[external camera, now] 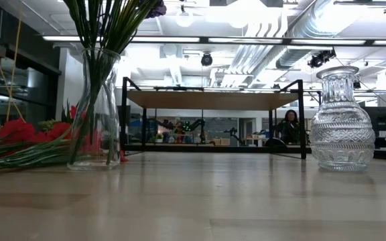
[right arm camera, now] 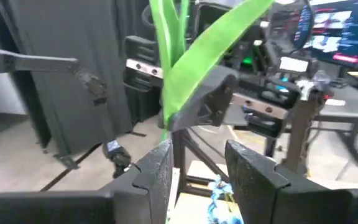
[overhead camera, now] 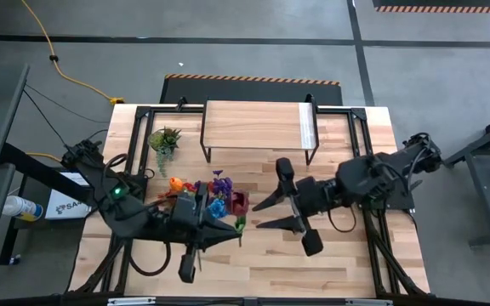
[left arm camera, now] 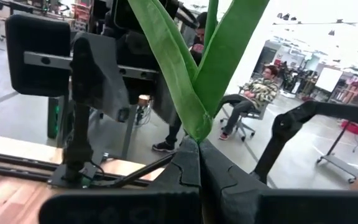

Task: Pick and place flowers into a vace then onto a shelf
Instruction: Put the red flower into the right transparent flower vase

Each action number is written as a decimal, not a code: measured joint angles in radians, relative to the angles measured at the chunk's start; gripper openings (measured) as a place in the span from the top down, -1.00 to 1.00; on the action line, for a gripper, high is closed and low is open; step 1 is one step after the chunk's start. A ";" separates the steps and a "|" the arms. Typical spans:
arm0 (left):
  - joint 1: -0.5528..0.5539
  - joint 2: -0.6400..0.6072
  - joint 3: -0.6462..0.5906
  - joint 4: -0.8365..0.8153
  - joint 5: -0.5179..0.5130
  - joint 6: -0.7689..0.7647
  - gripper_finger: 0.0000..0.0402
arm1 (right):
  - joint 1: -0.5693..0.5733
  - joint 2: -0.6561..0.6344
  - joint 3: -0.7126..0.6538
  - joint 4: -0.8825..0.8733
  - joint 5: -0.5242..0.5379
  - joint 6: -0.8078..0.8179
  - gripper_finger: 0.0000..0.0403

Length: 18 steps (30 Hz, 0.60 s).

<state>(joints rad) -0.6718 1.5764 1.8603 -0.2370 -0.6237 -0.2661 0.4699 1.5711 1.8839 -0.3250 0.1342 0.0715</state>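
My left gripper (overhead camera: 233,228) (left arm camera: 199,155) is shut on a green-leaved flower spray (left arm camera: 191,68) above the table's middle. My right gripper (overhead camera: 260,216) (right arm camera: 197,168) faces it, open. Its fingers point toward the spray's stem (right arm camera: 165,127), just short of the left gripper's finger (right arm camera: 207,102). A clear vase (external camera: 96,107) holding green stems stands on the table. More flowers (overhead camera: 215,195), orange, purple, blue and red, lie beneath my left arm, and red blooms (external camera: 19,134) rest flat on the wood. The shelf (overhead camera: 258,127) stands at the far side. My left gripper pinches the spray between its two fingertips where the long leaves fork from the stem (left arm camera: 197,132). The fingers come level from the table's left, across the stem. The leaves stand up above the fingers, and the stem (right arm camera: 165,127) hangs below them.
A second, cut-glass vase (external camera: 340,120) stands to the right in the low view. A small spiky green plant (overhead camera: 164,140) sits at the far left of the table. Bare wood lies along the near edge (overhead camera: 253,272). People sit in the room beyond.
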 joint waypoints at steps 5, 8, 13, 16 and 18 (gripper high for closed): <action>0.015 0.000 0.000 -0.021 -0.011 0.000 0.89 | -0.020 0.002 0.000 0.009 -0.076 0.003 0.30; 0.019 0.000 0.000 -0.038 -0.029 0.000 0.89 | -0.020 0.002 0.000 0.016 -0.090 0.003 0.30; 0.019 0.000 0.000 -0.051 -0.038 -0.007 0.89 | -0.020 0.002 0.000 0.015 -0.091 0.006 0.30; 0.019 0.000 0.000 -0.050 -0.038 -0.018 0.89 | -0.022 0.002 0.000 0.015 -0.090 0.007 0.30; 0.019 0.000 0.000 -0.051 -0.038 -0.026 0.89 | -0.028 0.002 0.000 0.015 -0.090 0.007 0.30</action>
<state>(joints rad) -0.6525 1.5764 1.8603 -0.2876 -0.6613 -0.2920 0.4424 1.5726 1.8835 -0.3102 0.0441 0.0784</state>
